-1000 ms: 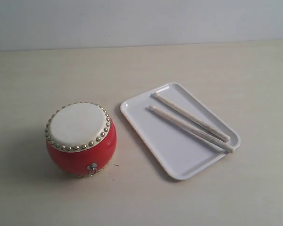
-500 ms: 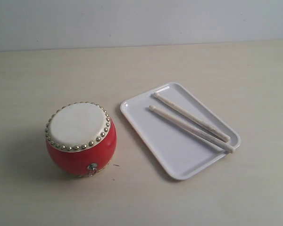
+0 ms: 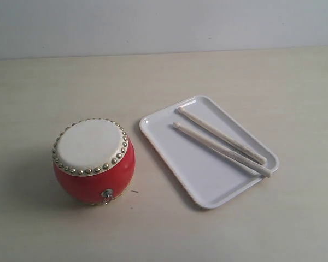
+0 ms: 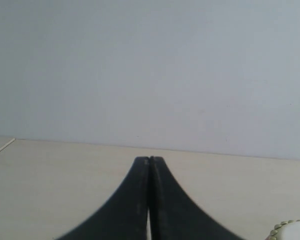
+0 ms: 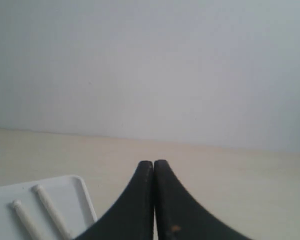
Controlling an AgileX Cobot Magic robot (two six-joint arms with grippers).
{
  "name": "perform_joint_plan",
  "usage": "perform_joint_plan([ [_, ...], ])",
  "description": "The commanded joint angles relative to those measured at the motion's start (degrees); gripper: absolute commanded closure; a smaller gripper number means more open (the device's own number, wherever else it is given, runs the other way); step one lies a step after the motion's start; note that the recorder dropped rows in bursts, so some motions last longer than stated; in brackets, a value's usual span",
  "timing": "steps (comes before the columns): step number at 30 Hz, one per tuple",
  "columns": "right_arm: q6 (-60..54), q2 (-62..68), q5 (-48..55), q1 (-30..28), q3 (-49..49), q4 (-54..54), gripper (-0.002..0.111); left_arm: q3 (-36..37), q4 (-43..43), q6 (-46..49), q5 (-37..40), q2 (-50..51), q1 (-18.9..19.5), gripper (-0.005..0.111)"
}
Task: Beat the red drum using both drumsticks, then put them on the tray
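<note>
The red drum (image 3: pixel 94 161) stands on the table at the left, cream skin up, metal ring facing the front. To its right lies the white tray (image 3: pixel 199 180) at an angle, with both pale drumsticks (image 3: pixel 221 135) side by side on it. Neither arm appears in the exterior view. My left gripper (image 4: pixel 149 159) is shut with nothing between its black fingers; a sliver of the drum's studded rim (image 4: pixel 290 230) shows beside it. My right gripper (image 5: pixel 153 162) is also shut and empty, with the tray's corner (image 5: pixel 82 192) and the drumstick tips (image 5: pixel 37 190) beside it.
A pale wooden tabletop (image 3: pixel 235 71) stretches all round the drum and tray, up to a plain grey-white wall (image 3: pixel 164 22) behind.
</note>
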Motion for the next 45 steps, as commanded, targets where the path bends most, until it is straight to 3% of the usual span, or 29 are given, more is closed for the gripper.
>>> perform_joint_plan([
  [1,0.03,-0.36,4.81,-0.35,0.24,0.23,0.108,0.21,0.18,-0.42,-0.73,-0.32,0.06,0.107],
  [5,1.13,-0.36,3.36,-0.35,0.24,0.03,0.108,0.21,0.18,-0.42,-0.73,-0.32,0.06,0.107],
  [10,16.71,-0.36,2.69,-0.35,0.24,-10.66,0.108,0.21,0.18,-0.42,-0.62,-0.32,0.06,0.107],
  [19,16.21,-0.36,4.14,-0.35,0.24,-10.96,0.108,0.21,0.18,-0.42,-0.62,-0.32,0.06,0.107],
  [25,16.46,-0.36,4.17,-5.71,0.24,-10.84,0.108,0.21,0.18,-0.42,-0.62,-0.32,0.06,0.107],
  [45,16.46,-0.36,4.77,-5.72,0.24,-10.84,0.108,0.21,0.18,-0.42,-0.62,-0.32,0.06,0.107],
])
